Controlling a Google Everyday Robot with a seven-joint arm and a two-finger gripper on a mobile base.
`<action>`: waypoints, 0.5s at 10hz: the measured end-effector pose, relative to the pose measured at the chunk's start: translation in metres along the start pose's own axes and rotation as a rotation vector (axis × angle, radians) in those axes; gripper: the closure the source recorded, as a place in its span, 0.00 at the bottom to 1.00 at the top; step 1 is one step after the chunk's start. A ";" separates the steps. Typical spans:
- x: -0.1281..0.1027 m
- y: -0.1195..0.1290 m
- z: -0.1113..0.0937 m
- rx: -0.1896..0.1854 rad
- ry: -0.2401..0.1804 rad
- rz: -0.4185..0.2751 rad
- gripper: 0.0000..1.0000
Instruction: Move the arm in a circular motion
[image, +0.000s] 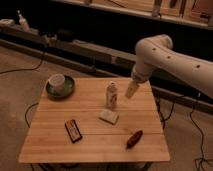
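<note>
Just beside the bottle (112, 95), claw (131, 91) of arm (169, 54).

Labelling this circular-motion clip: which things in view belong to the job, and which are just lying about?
Belongs to the job:
- arm, white, reaching in from the right
- gripper, its tan tip, over the table's far right part, right of the bottle

Just lying about:
- table
- bottle
- cup on green plate
- white packet
- dark bar
- reddish-brown item
</note>
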 end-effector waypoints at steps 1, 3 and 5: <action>-0.054 -0.002 -0.002 0.011 -0.042 0.109 0.20; -0.098 -0.041 -0.011 0.050 -0.120 0.169 0.20; -0.088 -0.109 -0.018 0.097 -0.172 0.077 0.20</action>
